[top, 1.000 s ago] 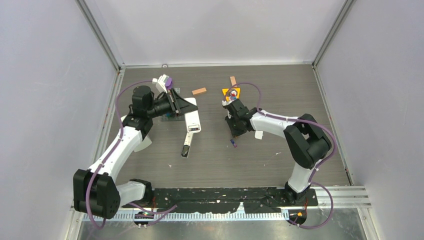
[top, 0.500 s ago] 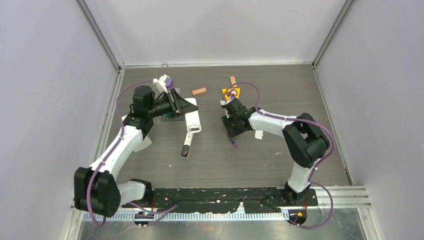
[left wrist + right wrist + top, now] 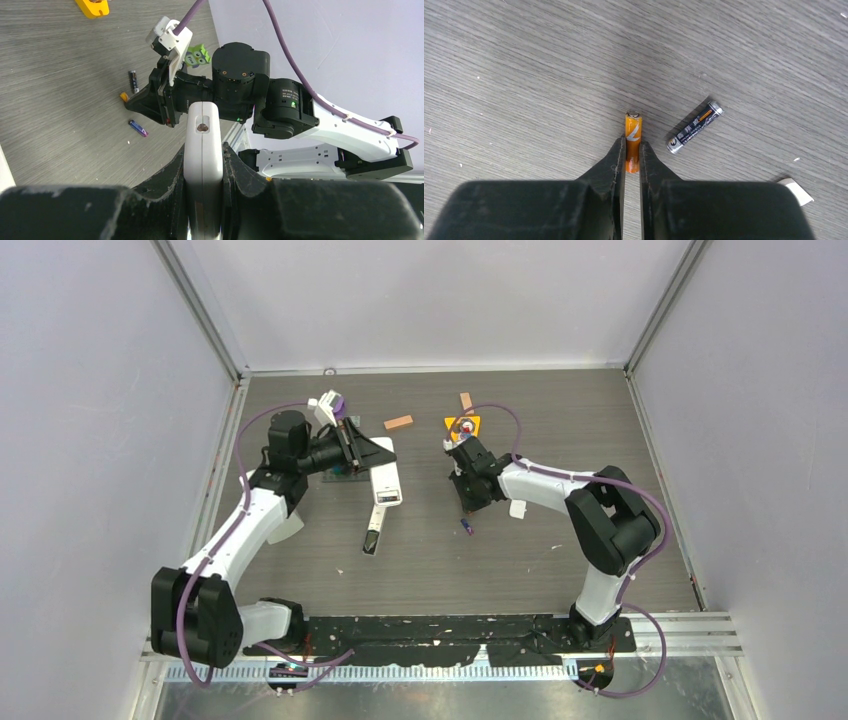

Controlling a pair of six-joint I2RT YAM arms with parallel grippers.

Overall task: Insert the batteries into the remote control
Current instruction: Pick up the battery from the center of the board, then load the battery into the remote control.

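Observation:
My left gripper is shut on the white remote and holds it on edge between both fingers. My right gripper is shut on the orange battery, low at the table surface. A dark battery lies just to its right. The blue-purple battery lies on the table near my right gripper. The left wrist view also shows a dark battery and the orange battery's end by my right gripper. The fourth battery is not in view.
A long white device with a black end lies below the remote. Two orange-brown blocks and a yellow triangular piece sit toward the back. A small white piece lies right of my right gripper. Walls enclose the table.
My right gripper has stayed in about the same place. The left arm and the remote have barely moved.

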